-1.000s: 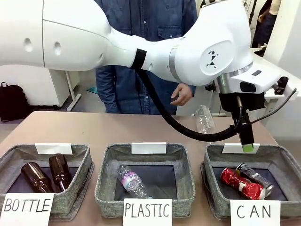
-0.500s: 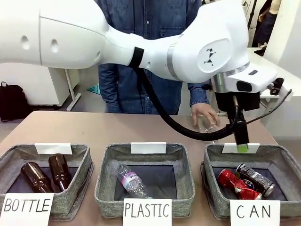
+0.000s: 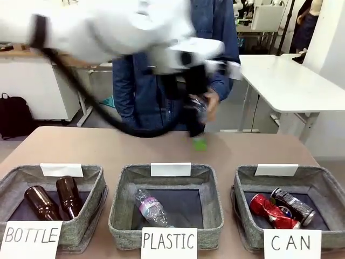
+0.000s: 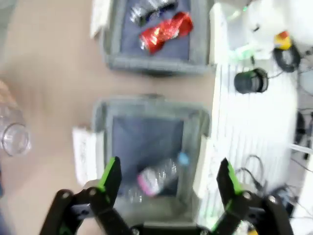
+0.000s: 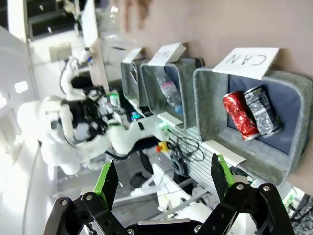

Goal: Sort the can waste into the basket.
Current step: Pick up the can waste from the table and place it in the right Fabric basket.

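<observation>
While my left arm blurs across the middle of the front view, its fingers (image 4: 166, 178) stand spread wide with nothing between them, above the middle bin (image 4: 198, 122) with its plastic bottle (image 4: 159, 176). My right fingers (image 5: 161, 181) are released too, empty. Both pieces of can waste, the red crushed can (image 3: 269, 210) and the black can (image 3: 294, 206), lie side by side, touching, inside the basket (image 3: 245, 189) with its "CAN" card (image 3: 291, 244), at the counter's (image 3: 97, 145) right end.
</observation>
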Robot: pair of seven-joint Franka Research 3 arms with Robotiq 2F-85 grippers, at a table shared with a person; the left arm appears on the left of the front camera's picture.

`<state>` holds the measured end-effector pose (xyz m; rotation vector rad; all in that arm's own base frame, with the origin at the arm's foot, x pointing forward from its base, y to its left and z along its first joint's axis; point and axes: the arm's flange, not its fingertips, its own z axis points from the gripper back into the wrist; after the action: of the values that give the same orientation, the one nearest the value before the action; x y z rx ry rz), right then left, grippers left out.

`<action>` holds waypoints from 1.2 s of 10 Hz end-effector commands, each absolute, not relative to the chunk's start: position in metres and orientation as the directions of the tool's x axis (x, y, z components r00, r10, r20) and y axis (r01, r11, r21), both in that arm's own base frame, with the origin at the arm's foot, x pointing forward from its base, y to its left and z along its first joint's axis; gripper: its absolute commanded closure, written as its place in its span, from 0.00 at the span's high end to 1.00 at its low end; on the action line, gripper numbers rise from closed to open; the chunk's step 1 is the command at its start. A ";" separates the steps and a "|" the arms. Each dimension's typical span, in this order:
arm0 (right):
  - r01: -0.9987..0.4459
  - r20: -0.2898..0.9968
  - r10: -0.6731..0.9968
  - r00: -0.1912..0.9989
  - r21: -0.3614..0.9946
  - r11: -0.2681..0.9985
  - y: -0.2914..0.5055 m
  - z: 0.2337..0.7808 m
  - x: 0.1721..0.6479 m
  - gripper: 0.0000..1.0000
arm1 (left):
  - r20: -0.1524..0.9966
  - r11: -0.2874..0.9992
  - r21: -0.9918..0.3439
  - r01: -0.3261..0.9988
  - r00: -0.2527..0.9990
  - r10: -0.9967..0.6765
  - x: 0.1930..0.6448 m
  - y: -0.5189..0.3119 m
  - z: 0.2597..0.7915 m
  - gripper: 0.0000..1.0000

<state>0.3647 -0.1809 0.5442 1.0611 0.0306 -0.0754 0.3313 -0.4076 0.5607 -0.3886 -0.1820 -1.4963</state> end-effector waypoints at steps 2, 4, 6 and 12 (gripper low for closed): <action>-0.001 -0.055 0.091 0.994 0.851 0.526 -0.127 0.558 0.384 1.00 | 0.418 0.351 -0.218 0.911 0.412 -0.810 0.312 -0.225 0.551 1.00; -0.112 0.026 0.198 0.980 0.893 0.435 -0.067 0.569 0.384 1.00 | 0.488 0.472 -0.433 0.768 0.640 -0.593 0.316 -0.112 0.552 1.00; -0.038 -0.047 0.226 0.973 0.933 0.359 -0.021 0.574 0.384 1.00 | 0.516 0.453 -0.690 0.564 0.823 -0.238 0.319 -0.015 0.548 1.00; 0.008 -0.109 0.227 0.968 0.914 0.405 -0.013 0.559 0.388 1.00 | 0.474 0.355 -0.813 0.461 0.879 -0.057 0.298 0.088 0.533 1.00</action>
<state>0.3900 -0.0181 0.5539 1.1474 0.2426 0.1124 0.2936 0.1087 0.5211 -1.2478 -0.4308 -0.2455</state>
